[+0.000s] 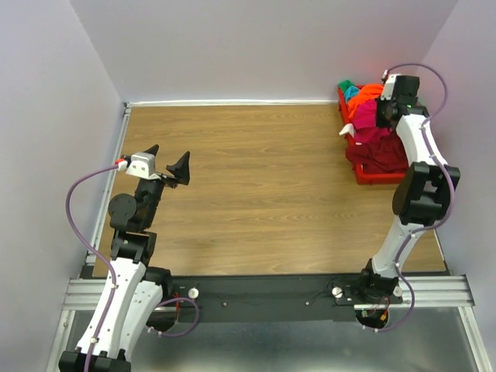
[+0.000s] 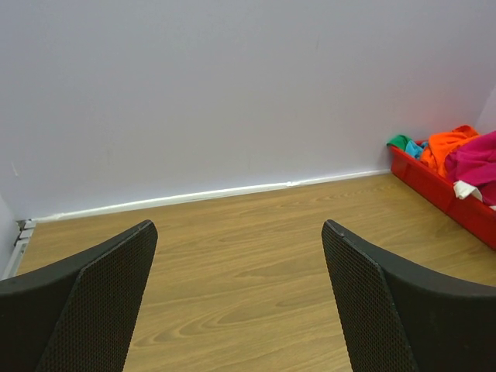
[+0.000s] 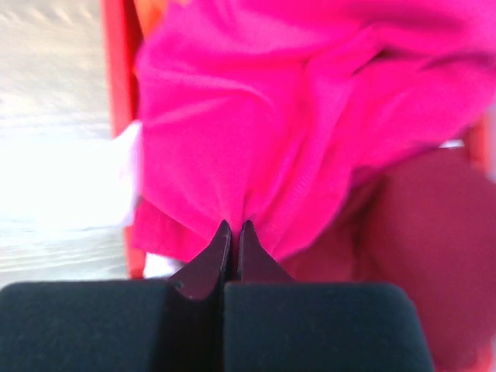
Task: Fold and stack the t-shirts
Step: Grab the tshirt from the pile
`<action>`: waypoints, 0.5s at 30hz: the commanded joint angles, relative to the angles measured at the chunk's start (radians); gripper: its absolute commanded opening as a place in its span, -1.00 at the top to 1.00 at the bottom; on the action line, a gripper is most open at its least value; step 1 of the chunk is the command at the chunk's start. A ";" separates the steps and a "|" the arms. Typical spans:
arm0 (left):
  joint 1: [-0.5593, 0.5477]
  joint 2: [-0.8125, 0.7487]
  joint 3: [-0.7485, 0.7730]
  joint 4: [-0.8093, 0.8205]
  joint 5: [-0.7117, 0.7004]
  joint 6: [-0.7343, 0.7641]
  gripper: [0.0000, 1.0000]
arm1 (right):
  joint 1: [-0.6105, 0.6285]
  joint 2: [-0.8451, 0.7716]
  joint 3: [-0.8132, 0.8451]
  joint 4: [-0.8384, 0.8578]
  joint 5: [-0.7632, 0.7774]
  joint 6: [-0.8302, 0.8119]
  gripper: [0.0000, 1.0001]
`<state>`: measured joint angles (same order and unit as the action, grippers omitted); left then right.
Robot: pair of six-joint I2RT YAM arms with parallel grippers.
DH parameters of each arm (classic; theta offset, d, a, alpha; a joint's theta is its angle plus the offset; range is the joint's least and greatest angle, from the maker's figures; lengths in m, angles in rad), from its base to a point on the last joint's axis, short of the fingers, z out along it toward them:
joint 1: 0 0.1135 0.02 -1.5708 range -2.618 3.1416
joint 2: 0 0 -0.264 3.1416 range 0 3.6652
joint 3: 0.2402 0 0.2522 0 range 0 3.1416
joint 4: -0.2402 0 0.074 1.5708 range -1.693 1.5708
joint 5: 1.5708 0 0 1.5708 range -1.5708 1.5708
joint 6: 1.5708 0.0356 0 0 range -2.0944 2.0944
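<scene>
we judge the job to be at its very beginning: nothing lies folded on the worktop (image 1: 271, 178) and no stack has been started there. all the t-shirts we can see are heaped in the red bin (image 1: 364, 177) at the far right corner of the worktop. the magenta t-shirt (image 3: 294, 116) lies on top about the middle of the heap. the orange t-shirt (image 1: 358, 101) is beyond it toward the far edge, and scraps of a teal t-shirt (image 2: 415, 147) and a green t-shirt (image 2: 399, 141) show at the bin's far end. the dark maroon t-shirt (image 1: 380, 159) is at the near end. the right gripper (image 3: 234, 232) is down over the bin, its jaws pressed together on a fold of the magenta cloth, which puckers into the tips. we take this for the first pick: the shirt is pinched but not yet drawn clear of the heap. the left gripper (image 1: 167, 157) hangs above the worktop near the left edge, well apart from the bin, its jaws spread wide with nothing between them. almost everything is left to do: pull the magenta t-shirt out, lay it flat on the open wood, fold it, then do the same for each of the others and stack them. how many shirts the bin holds we cannot tell, since the heap hides its lower layers.
</scene>
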<state>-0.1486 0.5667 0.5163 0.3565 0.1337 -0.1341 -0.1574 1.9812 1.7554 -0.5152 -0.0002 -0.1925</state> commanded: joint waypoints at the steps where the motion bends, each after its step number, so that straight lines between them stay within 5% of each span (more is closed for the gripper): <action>1: -0.008 -0.007 0.021 -0.005 0.021 0.013 -0.89 | -0.001 -0.137 0.012 -0.008 -0.029 -0.007 0.99; 15: -0.016 -0.005 0.021 -0.008 0.018 0.014 -0.88 | 0.001 -0.242 0.177 -0.094 -0.162 -0.032 0.99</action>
<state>-0.1593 0.5648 0.5163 0.3565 0.1345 -0.1341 -0.1574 1.7855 1.8317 -0.5648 -0.0811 -0.2119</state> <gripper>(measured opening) 0.943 0.018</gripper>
